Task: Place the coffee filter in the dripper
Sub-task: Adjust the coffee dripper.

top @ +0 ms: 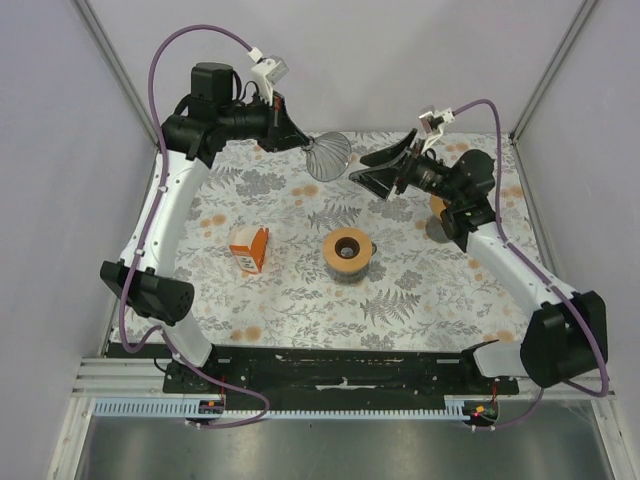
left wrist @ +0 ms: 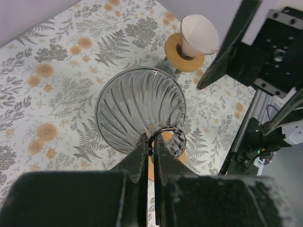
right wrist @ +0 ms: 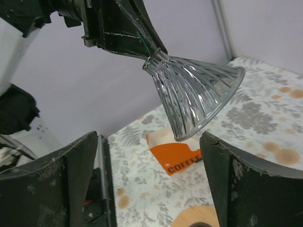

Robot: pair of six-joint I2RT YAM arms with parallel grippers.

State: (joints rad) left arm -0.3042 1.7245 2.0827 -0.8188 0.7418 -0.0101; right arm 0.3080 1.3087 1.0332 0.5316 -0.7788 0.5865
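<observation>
The dripper [top: 333, 250], an orange ring with a dark centre hole, sits on a glass jug at the table's middle. Its edge shows at the bottom of the right wrist view [right wrist: 196, 218]. A white cone stands in an orange ring stand [left wrist: 176, 59] at the back right. In the top view my right arm hides the white cone. My left gripper [top: 303, 143] [left wrist: 150, 140] is shut on the narrow end of the coffee filter, a ribbed glass cone [top: 328, 155] [left wrist: 139, 106], and holds it in the air. My right gripper [top: 372, 172] [right wrist: 149, 142] is open and empty beside the cone's mouth.
An orange-and-white coffee packet [top: 250, 250] [right wrist: 177, 153] lies left of the dripper. The ring stand's orange edge [top: 437, 206] shows behind my right arm. Grey walls close in the back and both sides of the floral table.
</observation>
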